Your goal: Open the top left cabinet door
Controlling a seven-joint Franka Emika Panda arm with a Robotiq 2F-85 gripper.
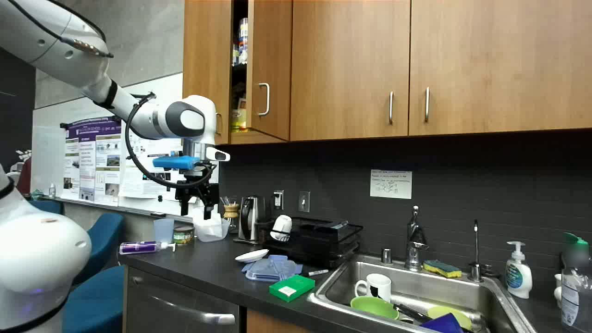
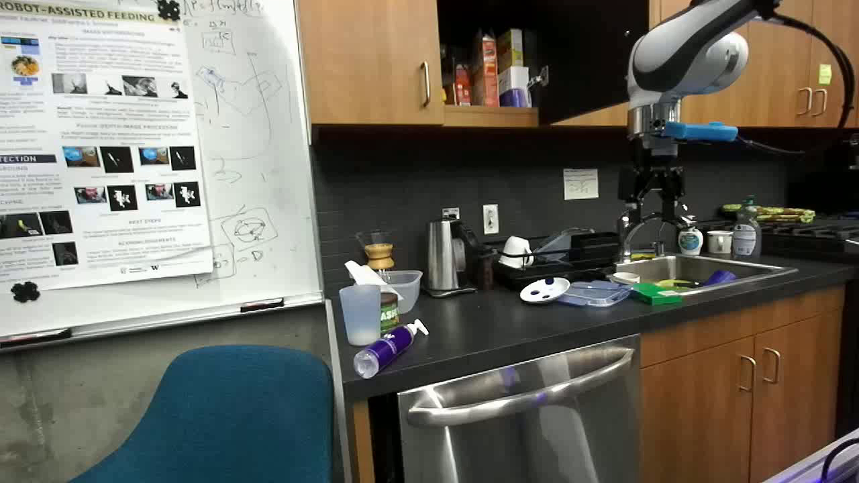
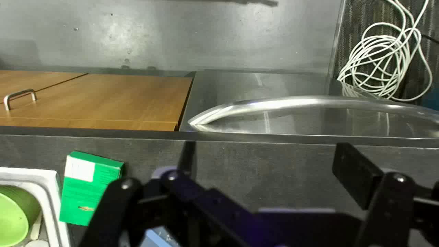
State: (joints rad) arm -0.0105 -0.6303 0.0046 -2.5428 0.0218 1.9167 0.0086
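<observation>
The top left cabinet door (image 1: 206,55) is a narrow honey-brown panel at the left end of the upper cabinets. It also shows in an exterior view (image 2: 372,60), where it looks shut, with a silver bar handle (image 2: 425,84) near its right edge. The neighbouring door (image 1: 273,60) stands swung open, and packets and bottles (image 2: 484,70) show on the shelf between. My gripper (image 1: 196,212) points down, below and in front of the cabinets; it also shows in an exterior view (image 2: 649,215). In the wrist view its fingers (image 3: 265,152) are wide apart with nothing between them. The door is out of the wrist view.
Wider shut doors (image 1: 351,69) continue right. Below, the dark counter (image 2: 483,335) carries a kettle (image 1: 252,217), a dish rack (image 1: 319,240), a purple bottle (image 2: 386,349) and a green box (image 3: 87,185). The sink (image 1: 337,282) holds dishes. A dishwasher handle (image 3: 308,103) juts out below the counter edge.
</observation>
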